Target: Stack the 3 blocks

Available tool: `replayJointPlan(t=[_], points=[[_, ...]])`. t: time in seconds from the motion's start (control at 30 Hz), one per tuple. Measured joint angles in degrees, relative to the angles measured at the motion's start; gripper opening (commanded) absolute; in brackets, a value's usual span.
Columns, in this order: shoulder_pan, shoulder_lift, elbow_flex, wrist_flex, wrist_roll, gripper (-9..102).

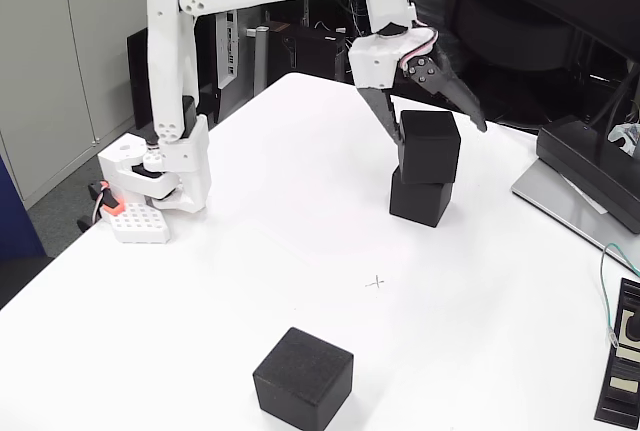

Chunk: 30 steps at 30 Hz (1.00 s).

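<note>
A lone black block (pixel 303 378) sits at the near edge of the white desk (pixel 250 241), well apart from the pincer (pixel 440 131) and in front of it. Farther back, two blocks are stacked, the top block (pixel 430 147) slightly askew on the lower block (pixel 421 199). The pincer hangs open around the top block. One block looks left to stack. Behind lies a dim office.

The three blocks are matte black: the top block (pixel 430 146), the block beneath it (pixel 421 200) and the near block (pixel 303 378). The worktop (pixel 280 251) is plain white. The arm (pixel 170 61) is white with dark fingers (pixel 385 116); its base (pixel 140 219) shows an orange patch.
</note>
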<state>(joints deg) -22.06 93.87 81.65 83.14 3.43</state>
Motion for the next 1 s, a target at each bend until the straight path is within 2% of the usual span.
replayJointPlan(t=[0.23,0.77,1.0], points=[[10.5,3.7,0.0,4.5,-6.9,39],[40.0,1.7,0.2,4.7,-26.8,39],[44.8,-7.2,0.2,0.0,-30.6,39]])
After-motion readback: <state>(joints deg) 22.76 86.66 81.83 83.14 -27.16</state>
